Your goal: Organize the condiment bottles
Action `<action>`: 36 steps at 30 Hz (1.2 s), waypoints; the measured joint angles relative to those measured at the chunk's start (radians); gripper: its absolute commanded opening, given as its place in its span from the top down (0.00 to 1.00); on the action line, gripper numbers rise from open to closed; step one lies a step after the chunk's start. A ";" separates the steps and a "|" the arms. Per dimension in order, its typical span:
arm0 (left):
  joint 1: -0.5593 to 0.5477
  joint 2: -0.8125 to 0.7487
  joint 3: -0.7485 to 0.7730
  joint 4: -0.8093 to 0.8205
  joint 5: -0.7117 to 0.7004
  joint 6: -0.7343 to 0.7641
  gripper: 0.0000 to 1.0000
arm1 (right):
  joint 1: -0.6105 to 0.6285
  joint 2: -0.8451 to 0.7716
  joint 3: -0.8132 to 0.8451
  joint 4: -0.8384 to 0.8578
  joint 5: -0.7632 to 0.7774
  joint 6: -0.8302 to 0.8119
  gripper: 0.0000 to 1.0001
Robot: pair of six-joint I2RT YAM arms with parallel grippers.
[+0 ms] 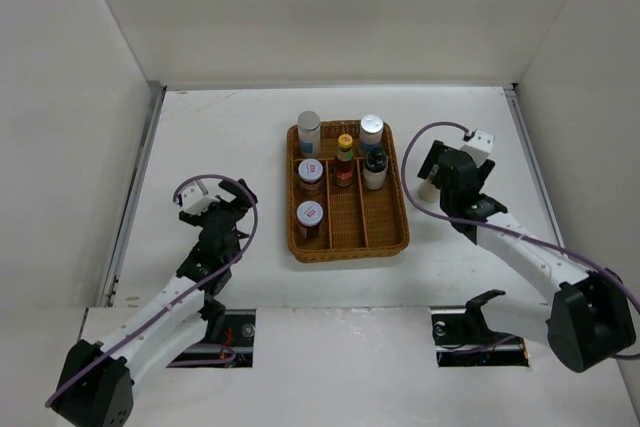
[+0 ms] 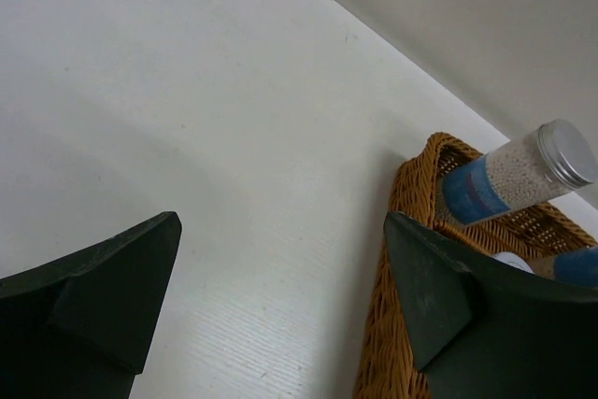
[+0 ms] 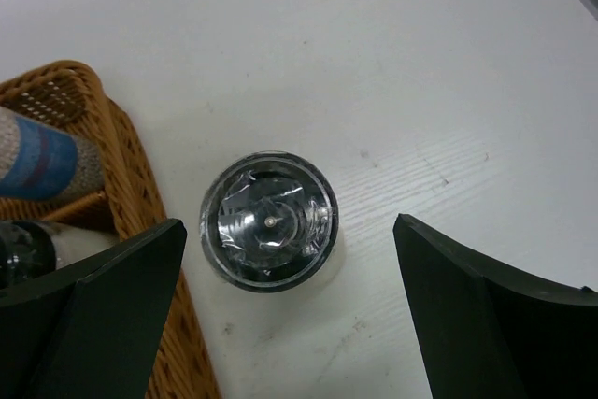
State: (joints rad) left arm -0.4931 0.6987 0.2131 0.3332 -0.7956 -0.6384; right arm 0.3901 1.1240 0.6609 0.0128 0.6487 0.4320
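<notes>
My right claw hung wide open straight above the grey-capped shaker, one finger on each side and neither touching it. The shaker stood upright on the bench, just outside the right wall of the basket, on the side toward the bench's right edge. The other six bottles stood inside the basket.

I judged the step to be picking up this last one. To do it well I needed to drop straight down. The gap to the wicker looked narrow, so the basket-side finger had to stay clear of it. Then I would close on the body below the cap and lift high enough to clear the rim.

My left claw was open and empty over the bench, left of the basket.
</notes>
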 measured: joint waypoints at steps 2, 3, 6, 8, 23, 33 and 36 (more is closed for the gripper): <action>0.002 0.020 -0.012 0.028 0.021 -0.019 0.08 | -0.011 0.031 0.018 -0.013 -0.003 -0.003 0.00; 0.002 0.032 -0.016 0.040 0.029 -0.026 0.08 | -0.016 0.047 0.028 -0.015 -0.004 -0.006 0.00; 0.002 0.072 -0.025 0.069 0.057 -0.046 0.08 | -0.026 0.099 0.061 -0.020 -0.021 -0.012 0.00; 0.003 0.092 -0.031 0.090 0.073 -0.055 0.07 | -0.032 0.135 0.079 -0.020 -0.037 -0.014 0.01; 0.009 0.163 -0.038 0.170 0.096 -0.076 0.01 | 0.007 0.080 0.067 -0.035 -0.005 -0.069 0.52; 0.019 0.220 -0.040 0.195 0.103 -0.076 0.00 | 0.414 -0.186 0.062 -0.068 0.063 -0.057 0.52; 0.024 0.222 -0.040 0.196 0.109 -0.076 0.00 | 0.475 -0.133 0.060 -0.076 0.048 -0.029 0.52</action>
State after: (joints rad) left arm -0.4686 0.9203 0.1734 0.5293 -0.6865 -0.7147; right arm 0.8654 0.9909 0.7212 -0.0631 0.6971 0.4030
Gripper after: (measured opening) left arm 0.997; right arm 0.708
